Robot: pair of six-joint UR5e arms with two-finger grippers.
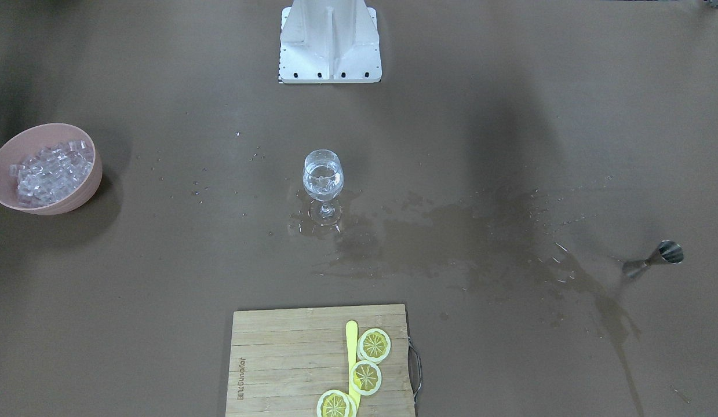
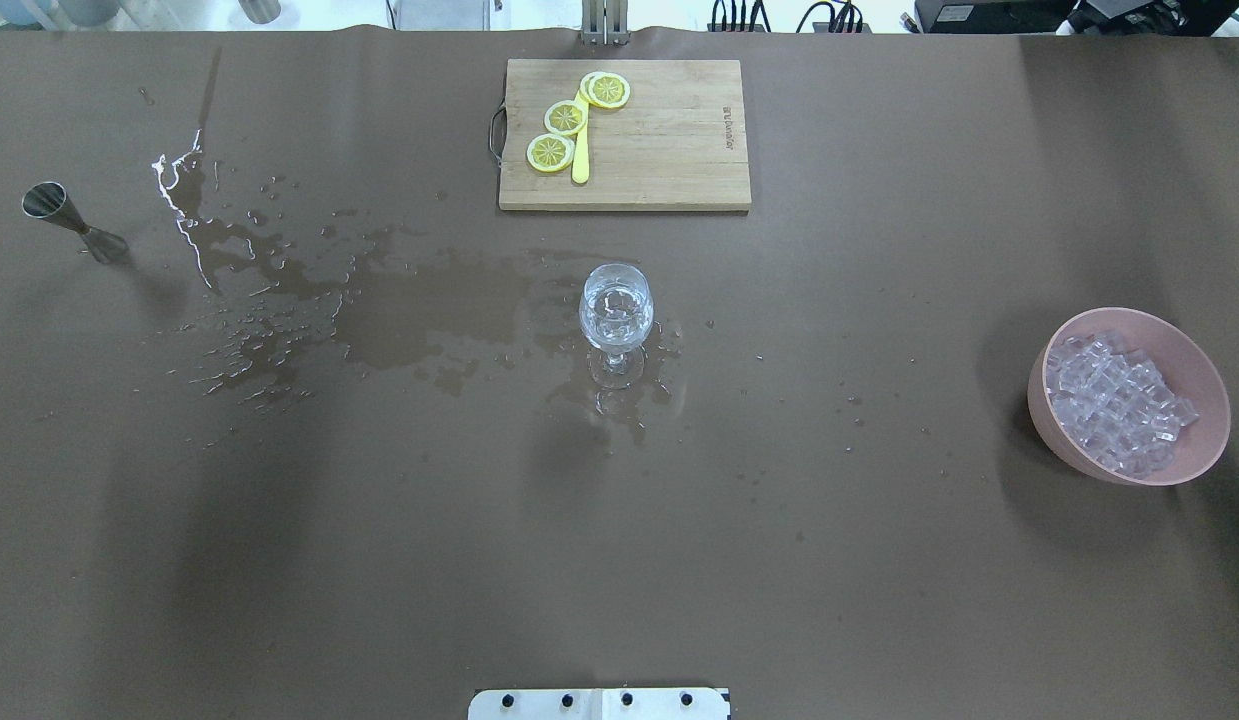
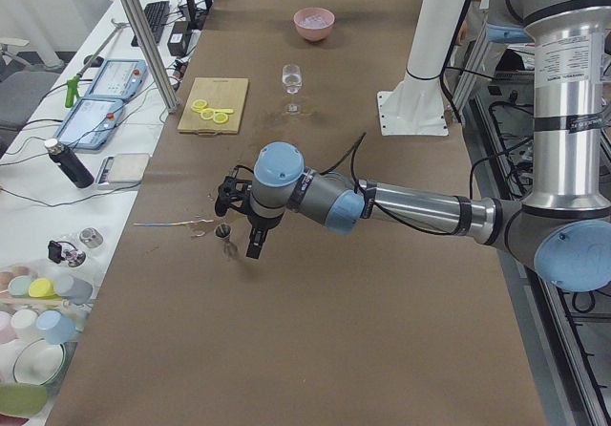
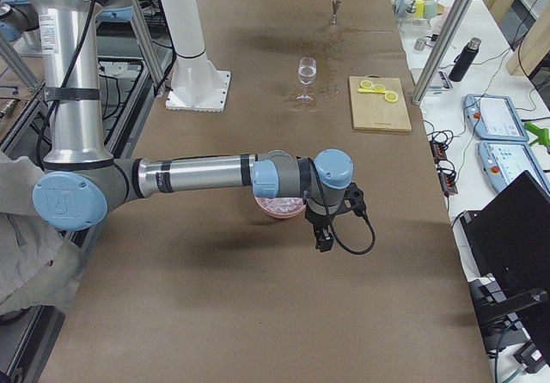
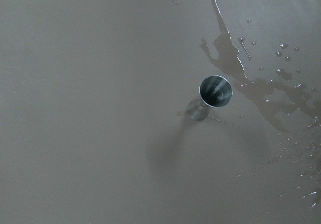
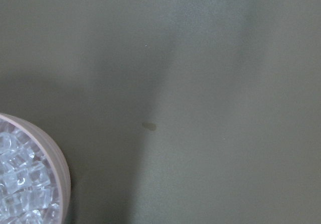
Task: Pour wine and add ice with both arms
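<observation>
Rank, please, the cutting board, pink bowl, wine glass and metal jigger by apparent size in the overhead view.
1. cutting board
2. pink bowl
3. wine glass
4. metal jigger, similar in length to the glass but slimmer

a wooden cutting board (image 1: pixel 277 359) lies flat on the brown worktop (image 1: pixel 509 104), at the edge far from the white metal stand (image 1: pixel 330 46). the board has a thin metal handle (image 1: pixel 415 370) on one short side. four round lemon slices (image 1: pixel 374 345) sit on it in a row, near the handle end. a long yellow stick (image 1: pixel 351 339) lies by them, and the slices touch it. beside the worktop is a white side table (image 3: pixel 38 182). on it are a black bottle (image 3: pixel 69 162), two blue boxes (image 3: pixel 108 80), a small white scale (image 3: pixel 124 167) and some coloured cups (image 3: pixel 38 297). a black monitor (image 4: pixel 516 220) stands there too. a person's grey sleeve (image 4: pixel 26 246) shows at one edge.
</observation>
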